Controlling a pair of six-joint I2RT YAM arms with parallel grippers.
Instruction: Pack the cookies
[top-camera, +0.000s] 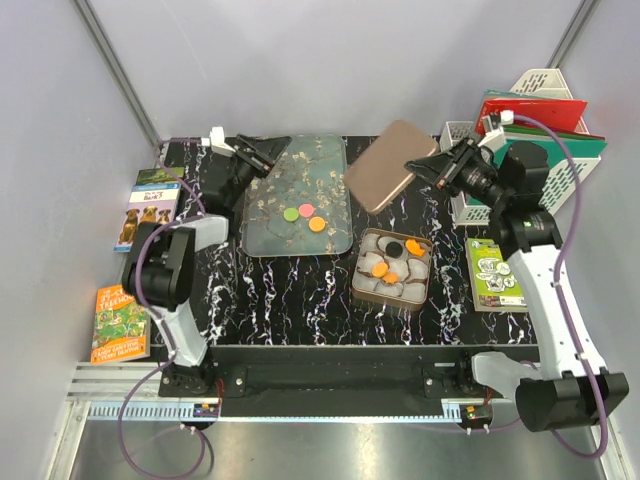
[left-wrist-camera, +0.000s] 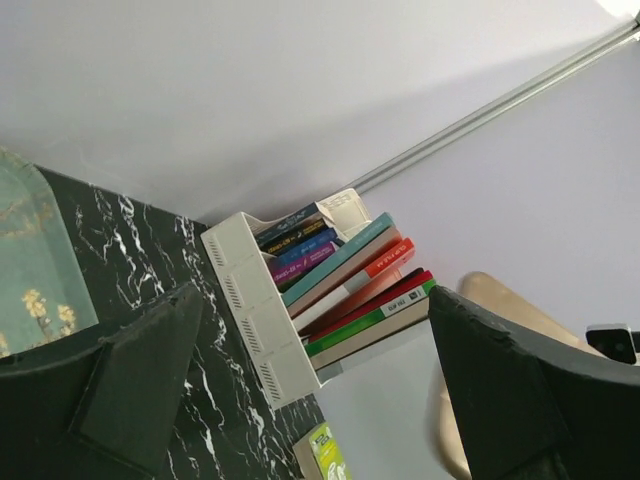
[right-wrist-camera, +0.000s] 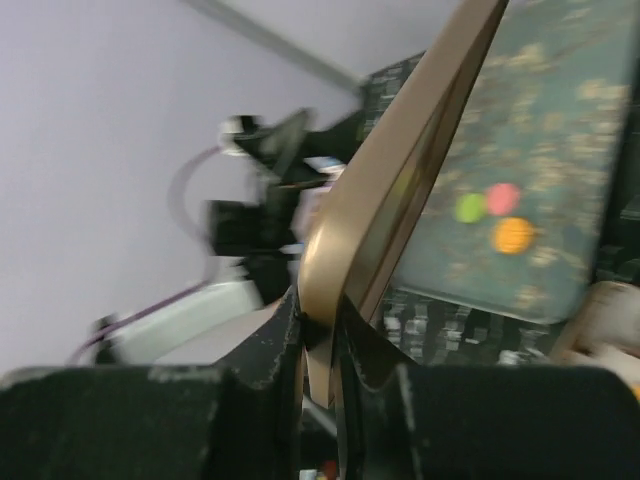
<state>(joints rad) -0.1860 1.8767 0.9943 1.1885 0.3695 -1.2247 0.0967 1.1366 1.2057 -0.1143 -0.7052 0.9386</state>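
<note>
- Three cookies (top-camera: 305, 209), one green, one pink and one orange, are lying close together on the floral glass tray (top-camera: 300, 165).
- More of them are sitting in the open tin (top-camera: 356, 272): several orange ones and a dark brown one, resting on pale crinkled wrappers (top-camera: 405, 291).
- The tin is standing on the black marbled worktop (top-camera: 290, 300), just right of the tray.
- I am pinching the rose-gold lid (top-camera: 388, 165) by its edge in my right tool (top-camera: 418, 167), holding it tilted in the air beyond the tin; my right wrist view is showing the fingers (right-wrist-camera: 270, 350) gripping either face of it.
- My left tool (left-wrist-camera: 320, 400) is hanging over the far left corner of the tray, spread wide and gripping nothing.
- A green booklet (top-camera: 493, 272) is lying right of the tin; its print is too small for me to read.
- A white file rack (left-wrist-camera: 250, 300) is holding books (left-wrist-camera: 340, 265) at the far right; their spine titles are blurring out.
- Two picture books (top-camera: 148, 208) are lying left of the worktop, one showing dogs, with titles I cannot make out.
</note>
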